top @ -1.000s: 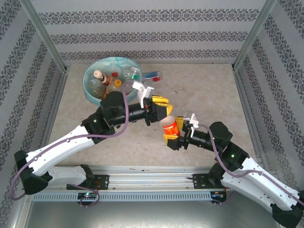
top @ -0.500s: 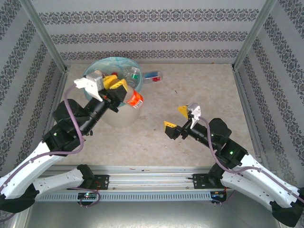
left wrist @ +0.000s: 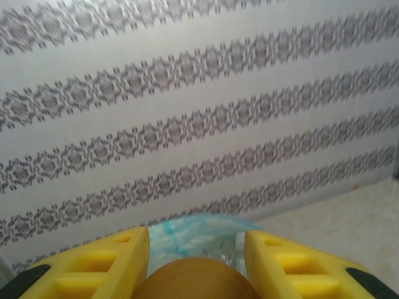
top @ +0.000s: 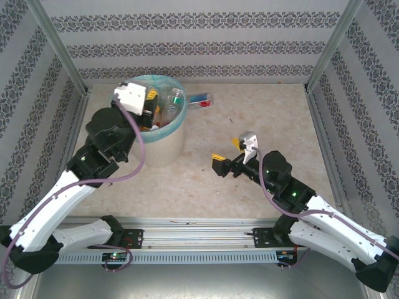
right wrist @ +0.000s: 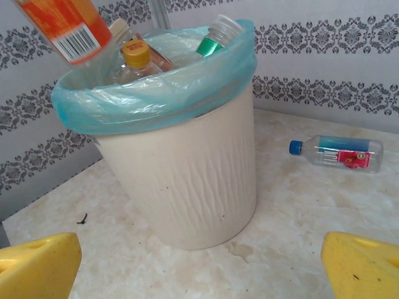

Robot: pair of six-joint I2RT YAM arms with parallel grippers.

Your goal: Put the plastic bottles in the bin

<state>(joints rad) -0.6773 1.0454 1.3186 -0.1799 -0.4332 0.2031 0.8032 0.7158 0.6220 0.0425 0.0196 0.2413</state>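
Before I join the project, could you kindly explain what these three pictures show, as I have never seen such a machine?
These are two robot arms bolted to a table. One camera looks down from above; the other two ride on the wrists, with their own yellow fingers in view. The left arm holds an orange-labelled bottle in its jaws above the bin, which contains several bottles. The right arm has its jaws open and empty over the table. One blue-capped bottle lies on the table beside the bin.
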